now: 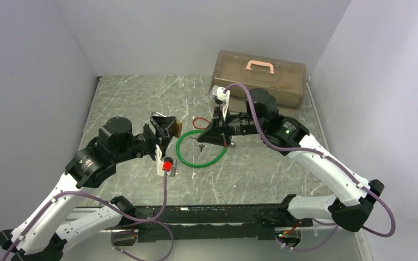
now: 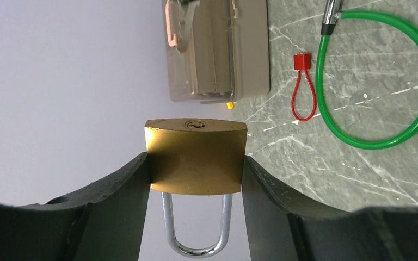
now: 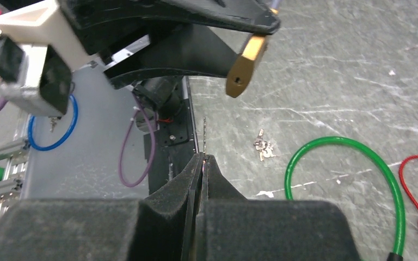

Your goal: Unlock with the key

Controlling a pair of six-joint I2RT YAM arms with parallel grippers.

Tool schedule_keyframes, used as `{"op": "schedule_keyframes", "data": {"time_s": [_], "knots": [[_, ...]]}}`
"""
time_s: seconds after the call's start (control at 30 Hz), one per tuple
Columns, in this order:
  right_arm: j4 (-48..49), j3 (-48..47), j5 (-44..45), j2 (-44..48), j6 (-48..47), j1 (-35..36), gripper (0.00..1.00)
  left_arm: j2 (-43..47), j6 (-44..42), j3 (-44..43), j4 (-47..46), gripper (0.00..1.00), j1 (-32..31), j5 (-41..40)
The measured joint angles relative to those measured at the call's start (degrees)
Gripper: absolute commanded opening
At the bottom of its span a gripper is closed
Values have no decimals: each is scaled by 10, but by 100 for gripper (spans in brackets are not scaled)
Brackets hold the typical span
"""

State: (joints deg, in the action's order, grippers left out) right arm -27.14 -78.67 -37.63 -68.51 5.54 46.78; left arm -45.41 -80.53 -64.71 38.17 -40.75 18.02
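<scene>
The left gripper (image 2: 195, 163) clamps the brass padlock (image 2: 196, 152) by its two narrow edges, held above the table with the shackle (image 2: 198, 239) pointing back toward the wrist. That leaves the keyway (image 2: 195, 125) bare and facing the other arm. The right gripper (image 3: 202, 161) is pinched tight on the key (image 3: 204, 136), blade jutting forward — its tip is short of the lock and off to one side of the keyway, so lining up looks like the step in hand.

padlock (image 2: 196, 147): brass, shackle shut, clamped in left pincer (image 2: 196, 168) | key (image 3: 204, 136): thin, pinched in right pincer (image 3: 204, 159)
</scene>
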Motion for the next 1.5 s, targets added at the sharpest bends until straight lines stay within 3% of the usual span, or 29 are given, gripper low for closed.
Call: {"op": "schedule_keyframes", "data": {"time_s": [0.4, 1.5], "knots": [[-20, -30, 59, -31, 0, 29, 0, 7, -16, 16, -9, 0, -34, -21], [-28, -39, 104, -60, 3, 46, 0, 7, -26, 16, -4, 0, -54, -58]]}}
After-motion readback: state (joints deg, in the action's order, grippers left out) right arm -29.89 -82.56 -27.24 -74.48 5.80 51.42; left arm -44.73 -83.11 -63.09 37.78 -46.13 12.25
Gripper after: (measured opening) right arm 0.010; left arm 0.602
